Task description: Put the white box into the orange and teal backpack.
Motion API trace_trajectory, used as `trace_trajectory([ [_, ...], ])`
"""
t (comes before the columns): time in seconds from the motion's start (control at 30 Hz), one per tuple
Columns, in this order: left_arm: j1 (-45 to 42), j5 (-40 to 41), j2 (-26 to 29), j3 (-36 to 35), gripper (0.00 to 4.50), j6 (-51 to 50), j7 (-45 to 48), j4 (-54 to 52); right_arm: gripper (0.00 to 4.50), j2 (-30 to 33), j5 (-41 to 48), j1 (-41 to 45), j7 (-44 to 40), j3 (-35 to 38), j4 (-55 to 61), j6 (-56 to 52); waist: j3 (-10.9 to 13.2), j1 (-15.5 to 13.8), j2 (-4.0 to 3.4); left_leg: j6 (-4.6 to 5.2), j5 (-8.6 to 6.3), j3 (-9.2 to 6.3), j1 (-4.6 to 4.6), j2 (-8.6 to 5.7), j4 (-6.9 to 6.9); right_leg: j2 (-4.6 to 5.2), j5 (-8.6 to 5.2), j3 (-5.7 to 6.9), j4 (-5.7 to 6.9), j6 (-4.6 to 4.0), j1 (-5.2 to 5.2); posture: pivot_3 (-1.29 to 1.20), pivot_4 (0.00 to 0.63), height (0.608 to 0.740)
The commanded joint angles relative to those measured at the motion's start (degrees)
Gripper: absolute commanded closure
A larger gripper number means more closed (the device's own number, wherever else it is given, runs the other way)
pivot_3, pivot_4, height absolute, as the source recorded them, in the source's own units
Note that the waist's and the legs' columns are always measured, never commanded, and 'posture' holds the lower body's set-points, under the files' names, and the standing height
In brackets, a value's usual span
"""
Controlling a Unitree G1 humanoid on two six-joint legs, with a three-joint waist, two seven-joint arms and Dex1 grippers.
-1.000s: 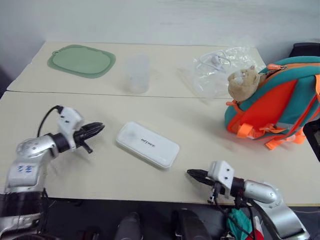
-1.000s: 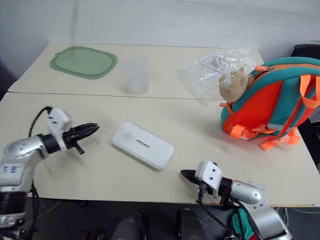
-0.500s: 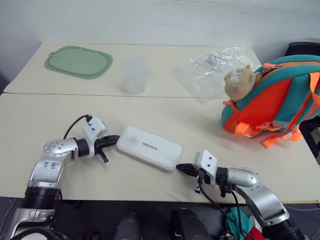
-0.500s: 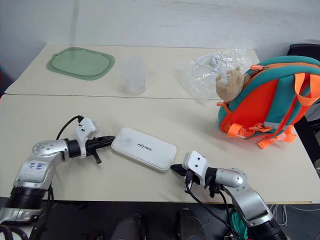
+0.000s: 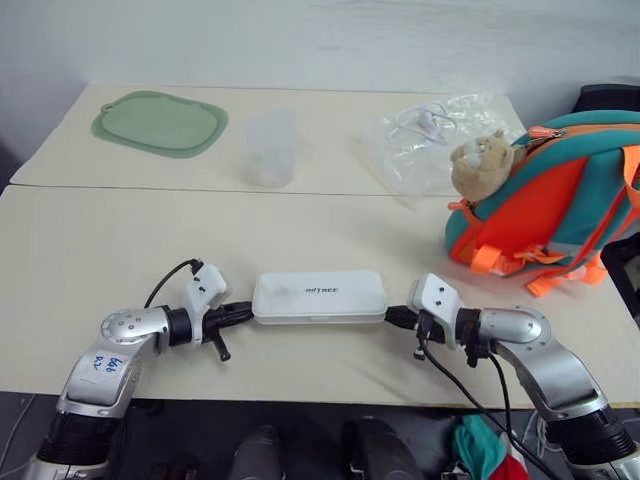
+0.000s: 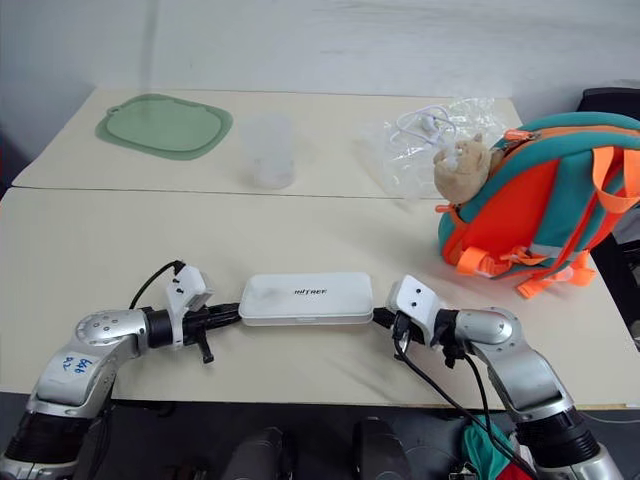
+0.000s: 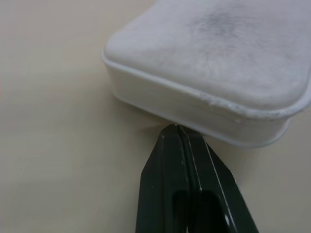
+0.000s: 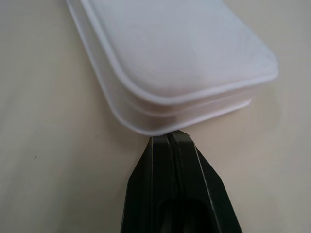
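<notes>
Fingers: both pairs pressed together, tips butted on opposite short ends of white box [image 5: 319, 297] | left gripper [image 5: 243, 313], right gripper [image 5: 393, 317] pinch it endwise, judged for turning it straight | box flat on table [image 5: 120, 230], well apart from orange and teal backpack [image 5: 560, 205]

Bare table [image 5: 400, 250] between white box [image 5: 319, 297] and orange and teal backpack [image 5: 545, 205]; plastic bag [image 5: 430, 145] behind.

two beige tables [image 5: 120, 250], white wall [image 5: 300, 40]
</notes>
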State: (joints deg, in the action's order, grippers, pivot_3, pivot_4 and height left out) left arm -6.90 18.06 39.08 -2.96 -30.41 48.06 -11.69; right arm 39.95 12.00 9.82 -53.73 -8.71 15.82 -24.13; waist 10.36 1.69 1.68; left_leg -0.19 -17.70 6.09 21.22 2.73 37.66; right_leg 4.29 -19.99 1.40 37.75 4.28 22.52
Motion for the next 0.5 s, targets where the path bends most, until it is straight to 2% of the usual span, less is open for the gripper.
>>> trace_trajectory([
  [0.03, 2.46, 1.12, 4.94, -5.93, 4.48, 0.63, 2.23, 0.56, 4.5, 4.26, 1.63, -2.22, -2.59, 2.21, 2.94, -2.04, 0.0, 0.03, 0.0, 0.0, 0.0, 0.0, -0.01, 0.01, -0.03, 0.0, 0.0, 0.0, -0.02, 0.0, 0.0, 0.0, 0.15, 0.74],
  [0.1, 3.53, 2.27, 7.19, -7.44, 4.48, 0.08, 4.04, 0.83, 4.5, 5.84, 2.0, -3.11, -2.83, 3.45, 2.96, -2.08, 0.0, -0.02, 0.0, 0.01, -0.01, -0.01, -0.02, 0.02, -0.07, 0.0, -0.01, 0.01, -0.05, -0.01, 0.0, 0.0, 0.15, 0.74],
  [0.2, 3.53, 6.14, 8.97, -10.76, 3.96, -6.43, 4.47, 0.9, 4.5, 6.1, 1.95, -2.99, -1.89, 5.27, 1.97, -0.82, 0.0, -0.16, 0.0, 0.03, -0.02, -0.03, -0.02, -0.02, -0.07, 0.07, -0.01, 0.01, -0.08, -0.01, -0.04, 0.0, 0.15, 0.74],
  [0.23, 2.8, 9.07, 9.08, -12.2, 3.64, -10.96, 4.47, 0.87, 4.5, 5.91, 2.06, -2.66, -1.79, 5.73, 1.49, -0.19, 0.0, -0.23, 0.0, 0.05, -0.03, -0.05, -0.02, -0.03, -0.07, 0.09, -0.01, 0.03, -0.08, -0.01, -0.05, 0.0, 0.15, 0.74],
  [0.3, -1.16, 16.45, 9.2, -14.75, 3.1, -26.66, 2.72, 2.08, 4.5, 5.37, 2.05, -0.92, -1.66, 5.94, 0.03, 0.74, 0.01, -0.25, 0.0, 0.03, -0.02, -0.08, 0.01, -0.05, -0.06, 0.12, -0.01, 0.06, -0.08, -0.01, -0.04, 0.0, 0.15, 0.74],
  [0.37, -4.98, 20.69, 10.45, -14.32, 2.5, -39.68, 2.23, 3.58, 4.5, 4.81, 1.84, 0.66, -1.82, 5.47, -1.21, 1.8, 0.01, -0.14, 0.01, 0.02, -0.01, -0.12, 0.04, -0.05, -0.02, 0.11, -0.01, 0.11, -0.06, -0.01, -0.05, 0.0, 0.15, 0.74],
  [0.43, -9.11, 22.16, 10.6, -12.9, 1.83, -48.59, 0.92, 6.1, 4.5, 4.23, 1.55, 2.3, -2.54, 4.2, -2.44, 2.63, 0.01, -0.11, 0.0, -0.01, 0.0, -0.13, 0.03, -0.06, -0.03, 0.08, -0.01, 0.12, -0.03, -0.01, -0.04, 0.0, 0.15, 0.74],
  [0.5, -14.79, 21.77, 8.5, -12.27, 1.21, -56.74, -2.18, 10.85, 4.5, 3.74, 1.07, 3.67, -3.25, 2.91, -3.47, 3.3, 0.01, -0.12, 0.0, -0.07, 0.03, -0.13, 0.05, -0.05, -0.03, 0.02, -0.01, 0.12, -0.04, -0.01, -0.01, 0.0, 0.15, 0.74],
])
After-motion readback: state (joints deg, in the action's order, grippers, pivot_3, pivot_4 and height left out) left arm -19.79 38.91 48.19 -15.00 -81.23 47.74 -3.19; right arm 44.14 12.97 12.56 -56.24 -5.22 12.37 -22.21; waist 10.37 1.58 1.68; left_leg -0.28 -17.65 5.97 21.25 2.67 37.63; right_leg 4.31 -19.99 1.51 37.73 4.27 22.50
